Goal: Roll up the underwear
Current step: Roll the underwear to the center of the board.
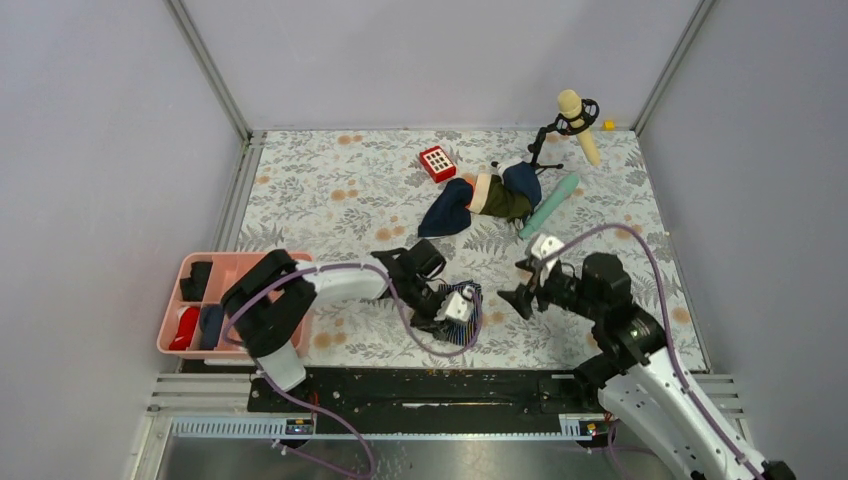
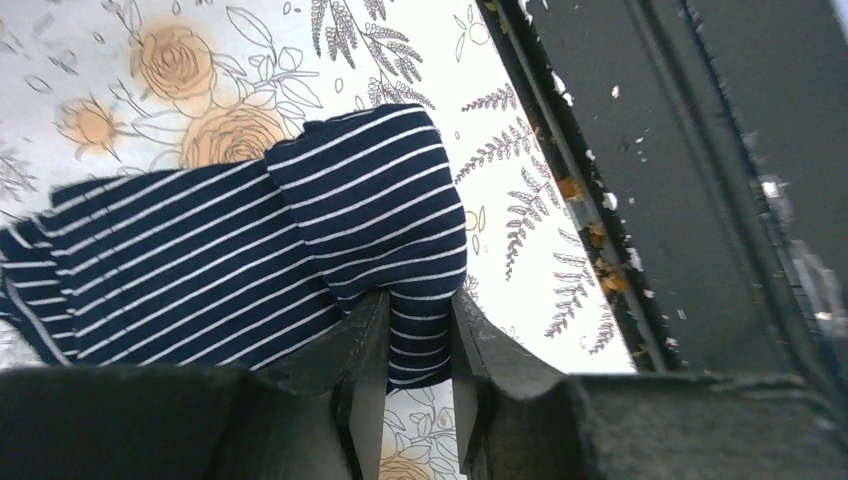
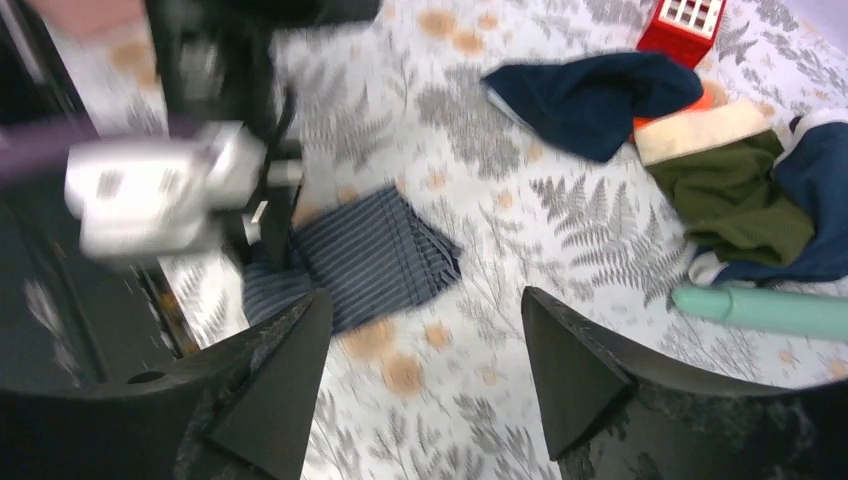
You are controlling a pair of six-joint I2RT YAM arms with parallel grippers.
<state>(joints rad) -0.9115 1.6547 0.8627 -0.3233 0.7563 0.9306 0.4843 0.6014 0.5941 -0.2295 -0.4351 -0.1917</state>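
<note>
Soft striped navy underwear [image 1: 466, 322] lies folded flat, one end turned over, on the fern-and-flower print worktop [image 1: 330, 200], right of the pink tray [image 1: 240, 262], grey walls all around. Left gripper [image 2: 420, 335] is pinched on its edge; right gripper [image 3: 425, 370], further right of the tray, gapes wide and empty.

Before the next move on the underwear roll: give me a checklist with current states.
1. Left end effector clamped on the underwear: ok, shut on a fold.
2. Right end effector free: ok, open, holding nothing, not touching the cloth.
3. Underwear laid flat for rolling: ok, folded flat with one end turned over.
4. Navy cloth apart from the underwear: ok.
5. Underwear off the black rail: ok, on the floral mat beside it.
</note>
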